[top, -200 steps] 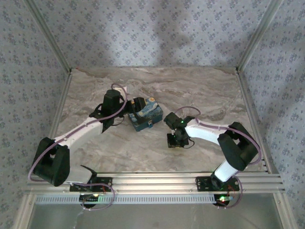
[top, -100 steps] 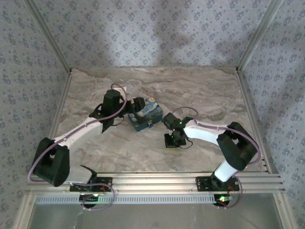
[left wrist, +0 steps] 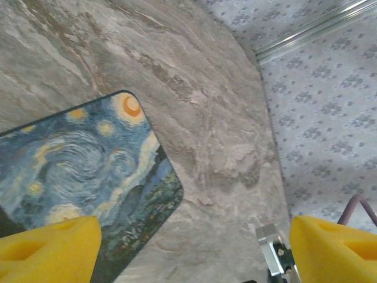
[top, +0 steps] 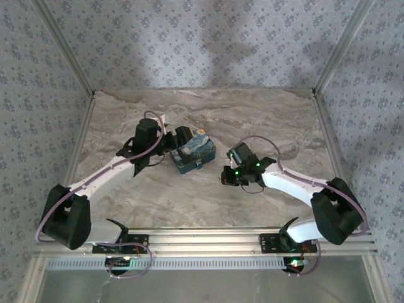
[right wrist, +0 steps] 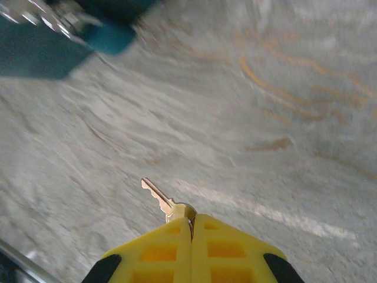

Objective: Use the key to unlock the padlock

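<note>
Two claws are working: the right claw (right wrist: 191, 229) is clamping the tiny pale-bladed key (right wrist: 156, 195); the left claw (left wrist: 188, 247) is gaping beside the dark-blue starry-picture box (top: 194, 153), left of desk (top: 271, 120) centre. Probably next: guiding the blade into the padlock.

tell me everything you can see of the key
The key is small, with a short pale metal blade notched along one edge. Its head is almost wholly hidden between the yellow jaws of the right gripper, which is shut on it; just a pale rim shows. The blade sticks out past the fingertips, pointing up and left in the right wrist view, toward the blurred padlock. It looks lifted off the marble table.
</note>
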Motion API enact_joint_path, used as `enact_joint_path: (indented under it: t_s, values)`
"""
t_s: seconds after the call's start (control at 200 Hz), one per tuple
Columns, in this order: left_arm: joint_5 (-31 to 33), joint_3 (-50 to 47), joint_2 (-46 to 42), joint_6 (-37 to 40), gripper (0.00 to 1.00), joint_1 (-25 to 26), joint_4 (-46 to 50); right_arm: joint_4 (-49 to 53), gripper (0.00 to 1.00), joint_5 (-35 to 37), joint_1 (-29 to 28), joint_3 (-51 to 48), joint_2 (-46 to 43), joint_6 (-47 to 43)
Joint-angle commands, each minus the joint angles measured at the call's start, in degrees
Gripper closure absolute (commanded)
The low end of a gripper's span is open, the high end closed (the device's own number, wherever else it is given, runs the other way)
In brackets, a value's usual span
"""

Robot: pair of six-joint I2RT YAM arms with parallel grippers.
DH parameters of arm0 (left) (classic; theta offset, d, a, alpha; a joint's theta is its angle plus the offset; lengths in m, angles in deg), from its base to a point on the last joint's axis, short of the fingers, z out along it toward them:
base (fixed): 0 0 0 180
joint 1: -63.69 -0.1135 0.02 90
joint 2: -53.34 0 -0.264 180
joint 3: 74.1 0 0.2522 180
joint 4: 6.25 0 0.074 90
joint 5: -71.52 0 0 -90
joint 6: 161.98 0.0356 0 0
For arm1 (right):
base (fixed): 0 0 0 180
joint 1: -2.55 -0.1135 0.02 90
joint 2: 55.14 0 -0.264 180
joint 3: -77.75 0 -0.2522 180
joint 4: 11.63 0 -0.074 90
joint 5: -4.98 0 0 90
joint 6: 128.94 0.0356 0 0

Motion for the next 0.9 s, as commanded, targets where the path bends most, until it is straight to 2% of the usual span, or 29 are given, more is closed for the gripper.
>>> enact_joint_path:
  t_s: [0.0,0.105,0.295,0.46,0.894]
  values:
    - [-4.57,-0.33,0.96,-5.80,0.19,0.71,-6.00,-9.54,1.00,0.22,1.25,-0.34,-3.33,2.51]
    - [-5.16,1.30,2.13,-5.77,0.21,2.49,-6.47,-16.67,1.00,1.95,2.25,-0.14,-4.98,3.33]
    - [-5.15,3.44,5.03,-5.42,0.28,5.79,-7.42,-23.60,1.00,4.19,2.54,1.76,-5.72,2.48]
    - [-5.24,5.00,7.33,-5.68,0.34,7.88,-8.95,-23.74,1.00,3.20,1.93,4.25,-4.01,1.91]
    - [-5.10,6.07,9.74,-5.96,0.63,9.15,-9.80,-24.84,1.00,2.31,0.77,4.90,-2.50,2.50]
